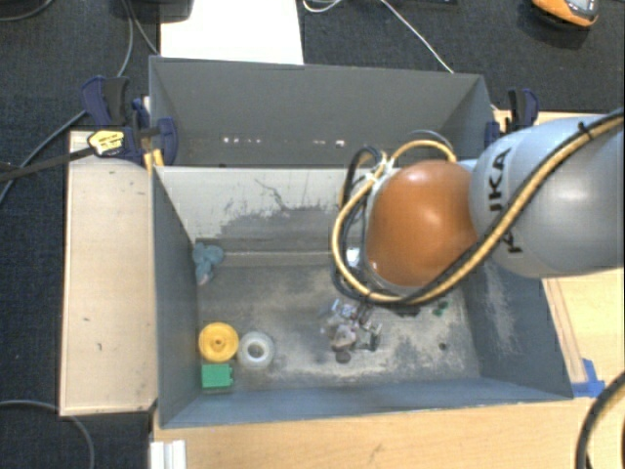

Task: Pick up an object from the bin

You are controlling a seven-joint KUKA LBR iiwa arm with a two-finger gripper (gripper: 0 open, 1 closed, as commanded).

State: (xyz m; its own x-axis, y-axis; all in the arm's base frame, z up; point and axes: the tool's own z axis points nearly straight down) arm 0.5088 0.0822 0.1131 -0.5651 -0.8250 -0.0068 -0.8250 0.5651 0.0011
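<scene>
Four small things lie at the grey bin's [322, 115] left: yellow disc [218, 340], white ring [256, 350], green block [217, 376], blue-grey lump [206, 258]. Gripper [352, 332] low mid-bin; whether clenched or released, cannot tell.

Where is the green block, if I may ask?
In the camera view, the green block sits in the bin's lower-left corner, just below the yellow disc.

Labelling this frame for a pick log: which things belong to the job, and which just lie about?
Job in hand: grey bin; gripper, low over its middle.
Lying about, at the left: yellow disc, white ring, green block, blue-grey lump.
</scene>
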